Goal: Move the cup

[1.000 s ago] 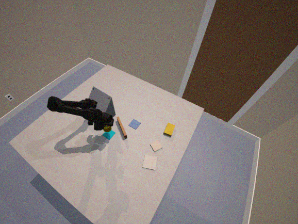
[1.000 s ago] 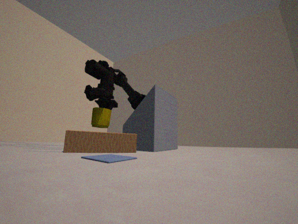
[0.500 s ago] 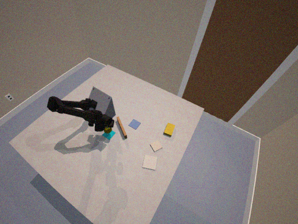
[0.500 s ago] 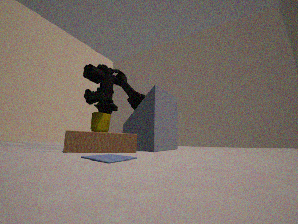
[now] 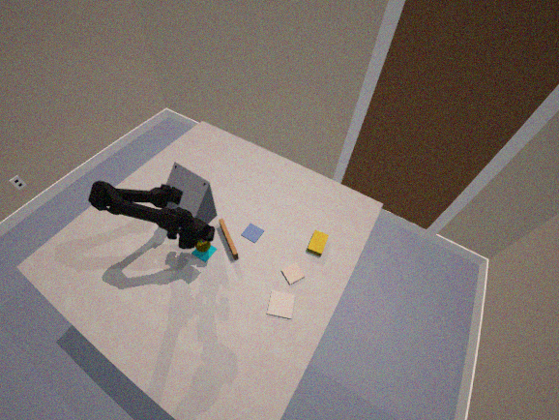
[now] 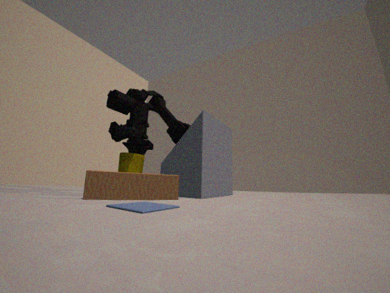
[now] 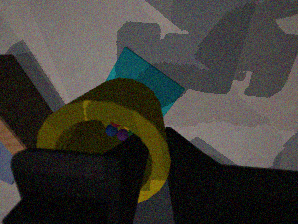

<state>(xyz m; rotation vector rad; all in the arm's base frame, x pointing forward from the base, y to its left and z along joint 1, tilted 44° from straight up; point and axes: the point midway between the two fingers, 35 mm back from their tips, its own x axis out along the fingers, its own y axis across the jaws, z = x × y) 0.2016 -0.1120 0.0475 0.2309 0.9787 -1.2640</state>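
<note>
The yellow cup (image 5: 203,246) (image 6: 131,163) (image 7: 161,150) is held in my gripper (image 6: 136,152) (image 7: 157,131), which is shut on its wall. In the wrist view several small marbles, among them a blue marble (image 7: 111,131) and a purple marble (image 7: 122,134), lie inside the cup. The cup looks nearly upright, above or beside the teal pad (image 5: 208,254) (image 7: 162,85). Its base is hidden behind the wooden bar in the exterior view, so its exact height cannot be told. The blue pad (image 5: 252,232) (image 6: 142,207) (image 7: 5,166) lies bare on the other side of the bar.
The wooden bar (image 5: 228,238) (image 6: 131,186) (image 7: 22,100) stands between the two pads. A grey sloped block (image 5: 191,194) (image 6: 216,162) stands near the arm. A yellow block (image 5: 318,242) and two pale tiles, one small (image 5: 293,274) and one larger (image 5: 280,304), lie farther off.
</note>
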